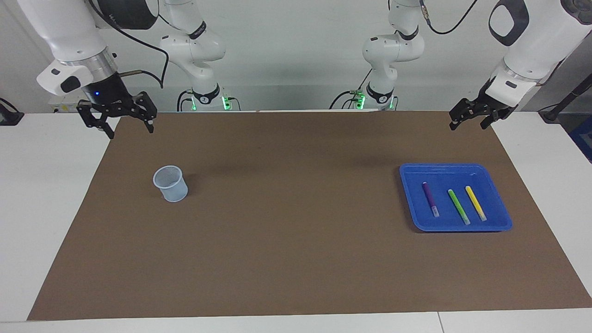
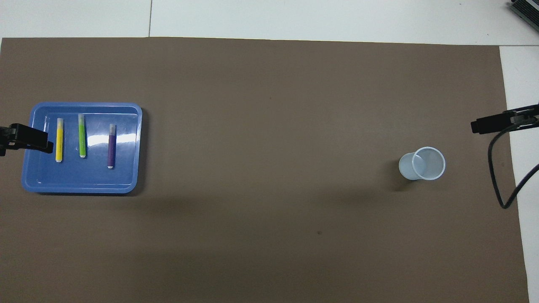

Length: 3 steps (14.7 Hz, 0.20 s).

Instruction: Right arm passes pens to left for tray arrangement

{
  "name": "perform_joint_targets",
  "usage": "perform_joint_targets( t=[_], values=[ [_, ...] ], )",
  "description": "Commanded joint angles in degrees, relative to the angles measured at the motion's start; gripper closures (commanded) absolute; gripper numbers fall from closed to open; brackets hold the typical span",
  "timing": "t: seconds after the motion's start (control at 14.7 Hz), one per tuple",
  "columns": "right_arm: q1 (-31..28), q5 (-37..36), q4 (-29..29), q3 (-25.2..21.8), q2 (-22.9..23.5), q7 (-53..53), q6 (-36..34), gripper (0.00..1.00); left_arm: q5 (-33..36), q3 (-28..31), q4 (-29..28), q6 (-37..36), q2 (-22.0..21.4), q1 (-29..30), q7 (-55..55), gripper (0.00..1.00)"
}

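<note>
Left pincer (image 2: 26, 141) cut off overhead

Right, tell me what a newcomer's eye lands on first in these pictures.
First the blue tray toward the left arm's end of the brown mat, with a purple pen, green pen and yellow pen lying side by side in it. Next the translucent cup, upright and empty, toward the right arm's end. The left gripper and right gripper hang open and empty, raised over the middle of the mat's two short ends.

The white worktop (image 1: 51, 185) carries a brown mat (image 1: 296, 231); on the mat stand a blue tray (image 1: 455, 170) and a translucent cup (image 1: 170, 184), well apart.
</note>
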Motion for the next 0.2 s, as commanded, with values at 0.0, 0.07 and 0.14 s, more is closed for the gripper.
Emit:
perform_joint_targets(
  t=[0.0,0.07,0.14],
  values=[
    [-0.1,-0.6,0.5,0.0,-0.1,1.3,-0.6,0.0,0.0,0.1,1.5,-0.6,0.7,-0.1,-0.3,0.0],
    [-0.2,-0.6,0.4,0.0,-0.1,1.3,-0.6,0.0,0.0,0.1,1.4,-0.6,0.7,-0.1,-0.3,0.0],
    [-0.2,-0.6,0.4,0.0,-0.1,1.3,-0.6,0.0,0.0,0.1,1.4,-0.6,0.7,-0.1,-0.3,0.0]
  ],
)
